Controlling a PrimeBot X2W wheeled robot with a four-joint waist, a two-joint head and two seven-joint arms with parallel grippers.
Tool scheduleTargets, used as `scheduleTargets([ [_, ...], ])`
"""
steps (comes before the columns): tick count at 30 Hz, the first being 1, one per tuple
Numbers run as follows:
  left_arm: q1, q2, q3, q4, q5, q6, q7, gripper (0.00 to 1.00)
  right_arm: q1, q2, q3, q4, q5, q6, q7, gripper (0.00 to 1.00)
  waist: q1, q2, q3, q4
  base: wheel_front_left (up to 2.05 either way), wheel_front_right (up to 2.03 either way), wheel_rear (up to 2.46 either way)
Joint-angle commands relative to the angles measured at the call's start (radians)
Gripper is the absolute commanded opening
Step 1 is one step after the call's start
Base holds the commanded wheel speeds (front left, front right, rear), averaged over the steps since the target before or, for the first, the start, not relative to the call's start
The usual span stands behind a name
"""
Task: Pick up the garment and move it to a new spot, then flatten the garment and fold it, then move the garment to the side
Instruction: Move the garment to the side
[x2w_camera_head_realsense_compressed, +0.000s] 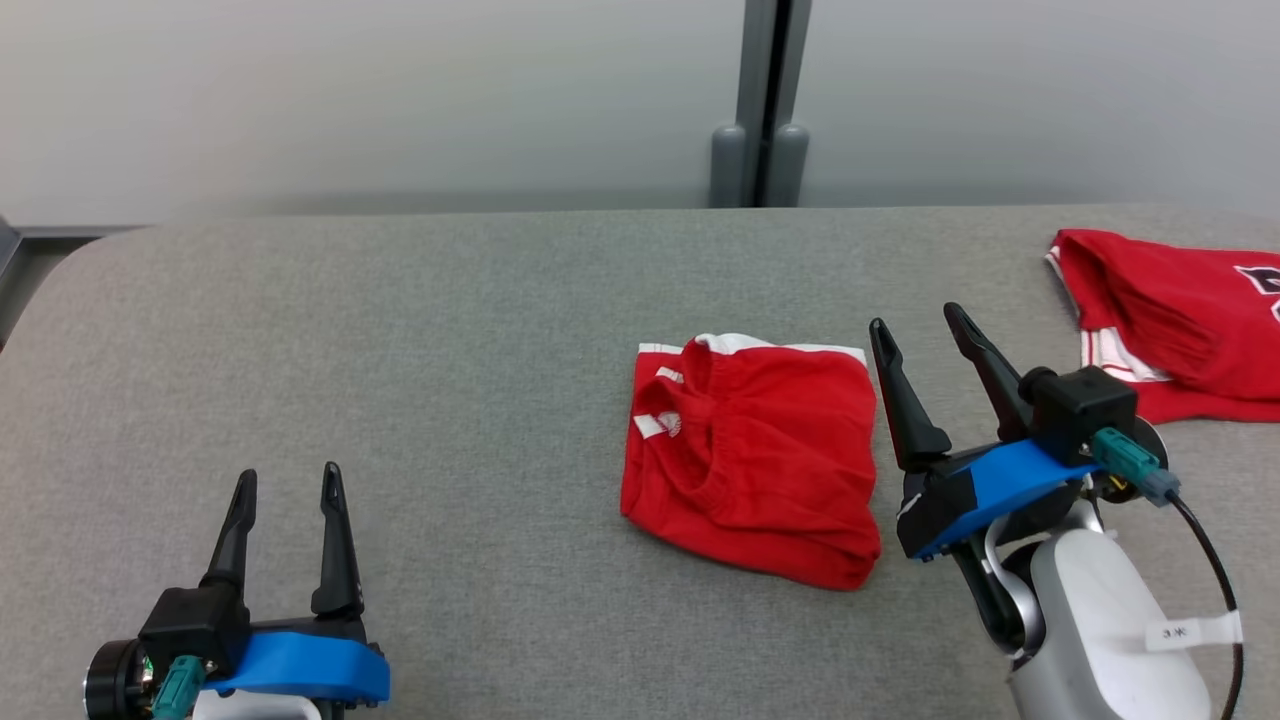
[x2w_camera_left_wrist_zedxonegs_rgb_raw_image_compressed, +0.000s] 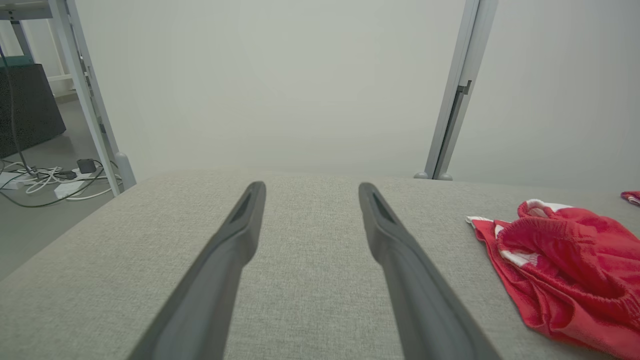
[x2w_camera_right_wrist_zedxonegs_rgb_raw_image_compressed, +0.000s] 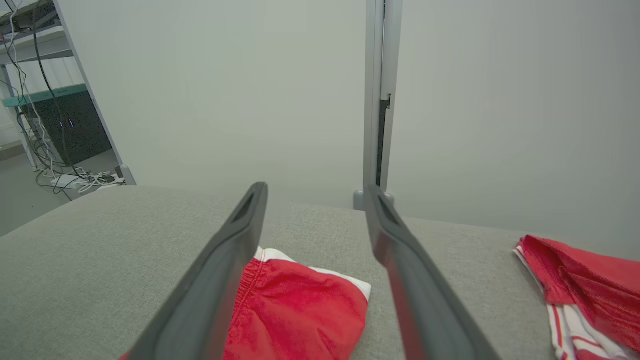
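A red garment (x2w_camera_head_realsense_compressed: 755, 455) with white trim lies folded into a rough square on the grey table (x2w_camera_head_realsense_compressed: 400, 350), a little right of centre. It also shows at the right of the left wrist view (x2w_camera_left_wrist_zedxonegs_rgb_raw_image_compressed: 565, 270) and low in the right wrist view (x2w_camera_right_wrist_zedxonegs_rgb_raw_image_compressed: 295, 315). My right gripper (x2w_camera_head_realsense_compressed: 915, 325) stands open just right of the garment, fingers apart and holding nothing; the right wrist view shows the same gripper (x2w_camera_right_wrist_zedxonegs_rgb_raw_image_compressed: 315, 192) above the garment's near edge. My left gripper (x2w_camera_head_realsense_compressed: 290, 480) is open at the lower left, well away from the garment, its fingers (x2w_camera_left_wrist_zedxonegs_rgb_raw_image_compressed: 235, 240) over bare table.
A second red garment (x2w_camera_head_realsense_compressed: 1180, 320) with white stripes lies at the table's far right edge, also in the right wrist view (x2w_camera_right_wrist_zedxonegs_rgb_raw_image_compressed: 590, 290). A grey post (x2w_camera_head_realsense_compressed: 765, 100) stands behind the table against a pale wall. Cables and a shelf frame (x2w_camera_left_wrist_zedxonegs_rgb_raw_image_compressed: 75, 100) sit left of the table.
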Motion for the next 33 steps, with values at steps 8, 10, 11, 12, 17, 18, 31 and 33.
scheduleTargets([
  [8, -0.039, -0.003, -0.014, -0.001, -0.009, 0.001, -0.004, 1.00, -0.082, -0.001, -0.042, 0.197, -0.023, 0.001, -0.003, 1.00, -0.0001, 0.0000, 0.060, 0.057, 0.00, 0.00, 0.00],
  [10, -0.049, -0.003, -0.018, -0.001, -0.013, 0.001, -0.004, 1.00, -0.093, -0.001, -0.053, 0.255, -0.024, 0.001, -0.008, 1.00, -0.0001, 0.0000, 0.073, 0.067, 0.00, 0.00, 0.00],
  [11, -0.053, -0.003, -0.018, 0.000, -0.014, 0.001, -0.004, 1.00, -0.098, -0.001, -0.056, 0.286, -0.026, 0.001, -0.012, 1.00, -0.0001, 0.0000, 0.078, 0.071, 0.00, 0.00, 0.00],
  [12, -0.056, -0.003, -0.020, 0.001, -0.015, 0.000, -0.004, 1.00, -0.104, -0.001, -0.062, 0.316, -0.025, 0.000, -0.017, 1.00, -0.0001, 0.0000, 0.084, 0.076, 0.00, 0.00, 0.00],
  [17, -0.071, -0.004, -0.024, 0.002, -0.018, 0.001, -0.004, 1.00, -0.135, -0.002, -0.072, 0.458, -0.010, 0.000, -0.045, 1.00, -0.0001, 0.0000, 0.107, 0.088, 0.00, 0.00, 0.00],
  [18, -0.073, -0.004, -0.025, 0.003, -0.018, 0.001, -0.004, 1.00, -0.144, -0.002, -0.074, 0.488, -0.012, 0.000, -0.050, 1.00, -0.0001, 0.0000, 0.112, 0.090, 0.00, 0.00, 0.00],
  [31, -0.088, -0.005, -0.041, 0.014, -0.016, 0.000, -0.004, 1.00, -0.197, 0.002, 0.103, 0.705, 0.212, 0.001, -0.091, 0.00, -0.0001, 0.0000, 0.120, 0.091, 0.00, 0.00, 0.00],
  [33, -0.089, -0.006, -0.041, 0.012, -0.018, 0.001, -0.004, 1.00, -0.213, 0.000, 0.120, 0.713, 0.222, 0.001, -0.107, 0.00, -0.0001, 0.0000, 0.122, 0.081, 0.00, 0.00, 0.00],
])
